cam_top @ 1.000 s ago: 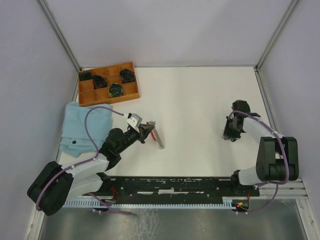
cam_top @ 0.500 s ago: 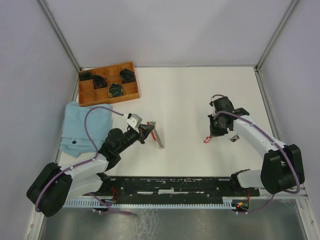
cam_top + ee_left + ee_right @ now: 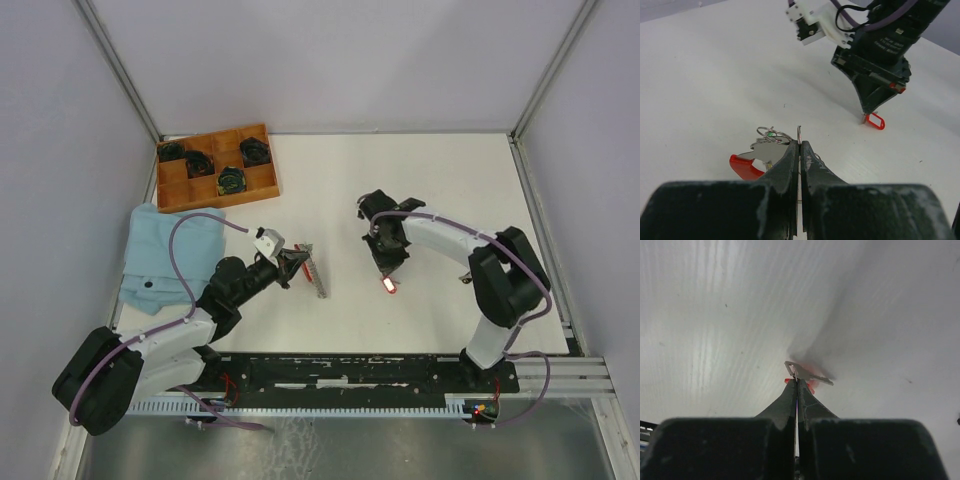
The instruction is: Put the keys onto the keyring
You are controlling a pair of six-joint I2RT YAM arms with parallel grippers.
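Table (image 3: pixel 420 190): the work area between the two grippers is bare. The blue cloth (image 3: pixel 165 255) and the wooden tray (image 3: pixel 190 192) sit well behind and outboard of the left gripper and are not involved.

Left gripper (image 3: pixel 297 260): fingers are clamped shut on the thin wire of the keyring (image 3: pixel 799 134), which is held edge-on and upright above the fingertips. The red strap (image 3: pixel 744 167) and a tangle of small rings hang above the table just beside the left finger. The chain (image 3: pixel 317 277) trails just to the right of the tips.

Right gripper (image 3: pixel 387 268): closed on the red key (image 3: pixel 807 374), pinched at the metal with the red head (image 3: pixel 875 121) hanging off the tips, low over the table. Contact with the table cannot be confirmed. The key is well apart from the ring, ahead and to the right of the left fingertips.

Step judged in hand: the key is being brought to the ring.

Advice:
- The left grip should be held fixed, so the ring is kept upright and exposed.
- The key hole should be lined up with the ring's split end. The split cannot be made out here, so the approach should be slow.
- The pinch on the key is small, so rotation in the grip is likely and side loads should be kept low.
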